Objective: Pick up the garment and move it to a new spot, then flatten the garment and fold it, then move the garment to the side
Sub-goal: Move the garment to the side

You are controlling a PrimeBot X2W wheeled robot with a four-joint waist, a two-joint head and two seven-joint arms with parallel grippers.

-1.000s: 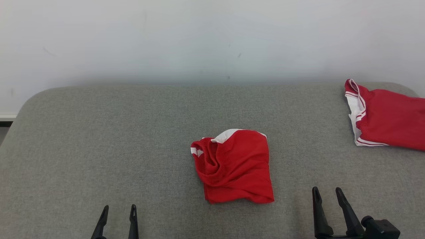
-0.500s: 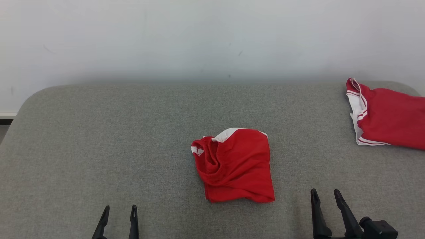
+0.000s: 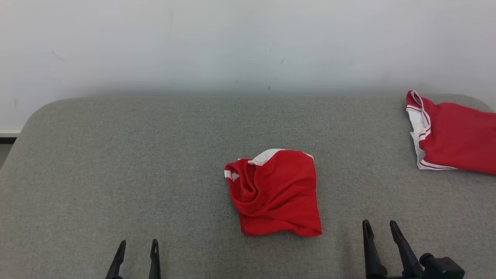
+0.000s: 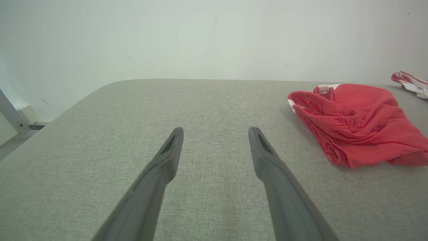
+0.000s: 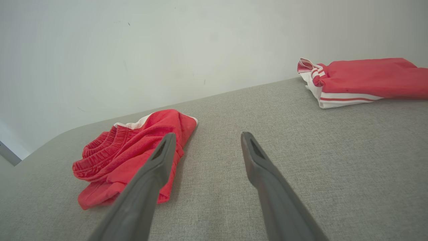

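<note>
I read the left fingers (image 3: 155,257) as spread apart and empty, at the lower left of the head view over the grey counter (image 3: 116,155). The right fingers (image 3: 371,248) are likewise apart and empty, at the lower right. The garment (image 3: 275,193), red with white trim, lies crumpled at the counter's centre, beyond both sets of fingertips and touching neither. A second red garment (image 3: 457,143) lies at the far right, well apart.
</note>
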